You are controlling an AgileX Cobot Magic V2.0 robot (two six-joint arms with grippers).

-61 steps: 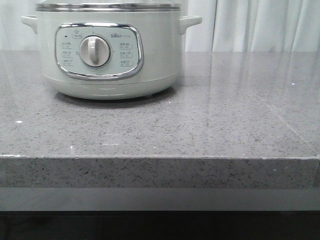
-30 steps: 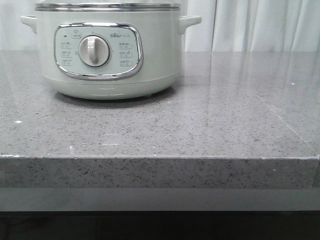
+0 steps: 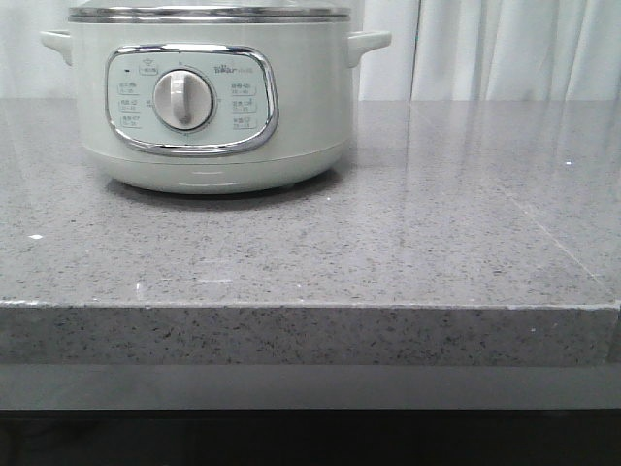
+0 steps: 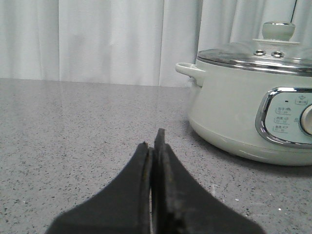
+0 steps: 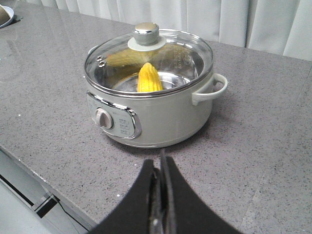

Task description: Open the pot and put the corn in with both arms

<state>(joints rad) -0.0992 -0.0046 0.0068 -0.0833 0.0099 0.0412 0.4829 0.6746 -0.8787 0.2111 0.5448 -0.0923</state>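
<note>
Front view: pot (image 3: 209, 97) on grey counter (image 3: 388, 243); small logo above dial (image 3: 183, 99), unreadable; no arms seen
Left wrist: left end effector (image 4: 152, 146) pressed together, empty; lid (image 4: 263, 53) on
Right wrist: right end effector (image 5: 160, 163) together, empty; corn (image 5: 149, 78) inside pot under glass lid

Left hand (image 4: 155, 146), right hand (image 5: 161, 163): matte black, tapered curved fingers, scuffed edges.
</note>
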